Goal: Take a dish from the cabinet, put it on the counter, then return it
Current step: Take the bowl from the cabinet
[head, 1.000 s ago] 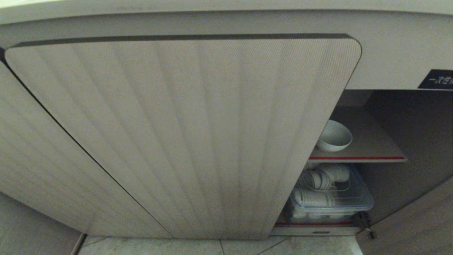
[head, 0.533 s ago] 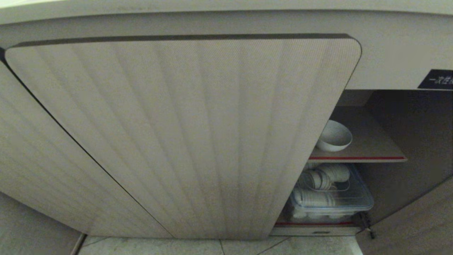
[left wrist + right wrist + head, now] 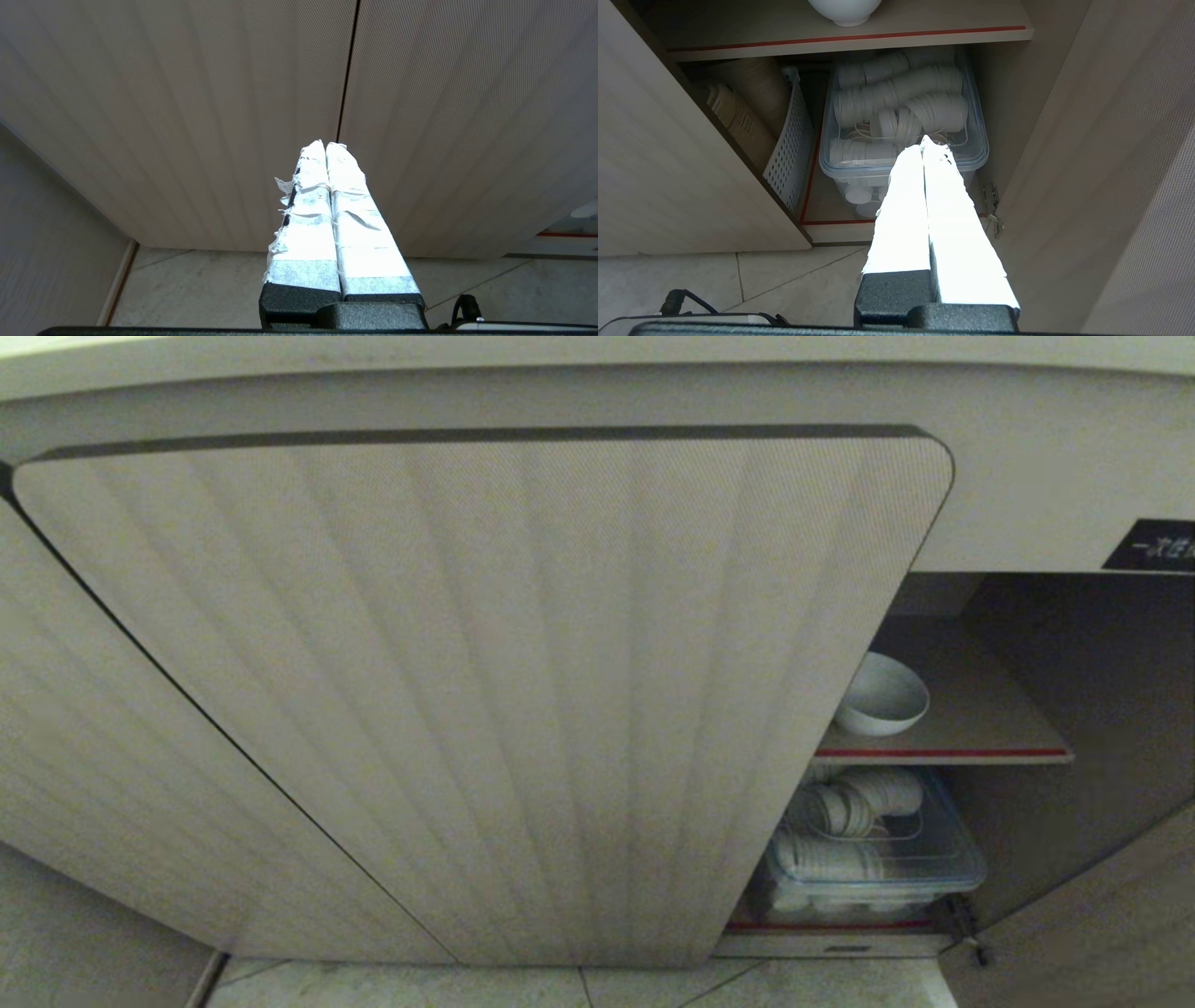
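The dish [image 3: 881, 694], a small white bowl, stands on the red-edged upper shelf [image 3: 943, 753] of the beige cabinet [image 3: 485, 691], in its open right bay. Only the dish's lower part [image 3: 844, 10] shows in the right wrist view, on the same shelf [image 3: 850, 37]. My right gripper [image 3: 923, 142] is shut and empty, held out in front of the open bay, below the shelf's level. My left gripper [image 3: 325, 144] is shut and empty, facing the closed ribbed doors [image 3: 233, 116]. Neither arm appears in the head view. The counter shows only as a pale strip [image 3: 373, 350] along the top.
Below the shelf a clear box [image 3: 878, 868] holds stacked white paper cups [image 3: 901, 98]. Beside it stands a white perforated basket [image 3: 791, 140] with brown paper items. The open door [image 3: 1111, 163] stands at the bay's right. A black label [image 3: 1153, 545] sits above. Tiled floor [image 3: 579, 985] lies below.
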Controlling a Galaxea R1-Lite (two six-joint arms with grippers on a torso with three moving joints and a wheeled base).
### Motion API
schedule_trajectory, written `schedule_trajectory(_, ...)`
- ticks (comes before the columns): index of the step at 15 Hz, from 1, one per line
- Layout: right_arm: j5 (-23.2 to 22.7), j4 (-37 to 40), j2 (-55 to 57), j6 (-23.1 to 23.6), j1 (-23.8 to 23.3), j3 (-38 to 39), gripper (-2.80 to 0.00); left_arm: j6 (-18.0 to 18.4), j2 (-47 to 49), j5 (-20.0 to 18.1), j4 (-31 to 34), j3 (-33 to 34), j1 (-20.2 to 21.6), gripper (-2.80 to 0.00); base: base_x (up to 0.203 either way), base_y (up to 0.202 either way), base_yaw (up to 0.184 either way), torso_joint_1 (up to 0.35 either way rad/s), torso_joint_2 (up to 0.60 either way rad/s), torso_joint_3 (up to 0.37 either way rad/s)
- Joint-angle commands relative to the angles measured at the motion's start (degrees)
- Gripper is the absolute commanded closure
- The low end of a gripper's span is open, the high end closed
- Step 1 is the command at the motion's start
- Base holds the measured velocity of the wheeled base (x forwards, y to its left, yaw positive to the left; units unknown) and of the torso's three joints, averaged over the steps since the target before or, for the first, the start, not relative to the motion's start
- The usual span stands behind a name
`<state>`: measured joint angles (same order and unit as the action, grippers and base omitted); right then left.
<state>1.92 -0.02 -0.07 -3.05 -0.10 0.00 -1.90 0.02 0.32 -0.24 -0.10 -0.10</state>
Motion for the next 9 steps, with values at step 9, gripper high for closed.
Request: schedule_trajectory(9,0.1,-0.1,0.1,0.1,0.0,0.0,0.00,0.0,0.0,0.0,0.0,0.0,0.0,0.00,0.000,0.000,0.000,0.000,0.00,0.000)
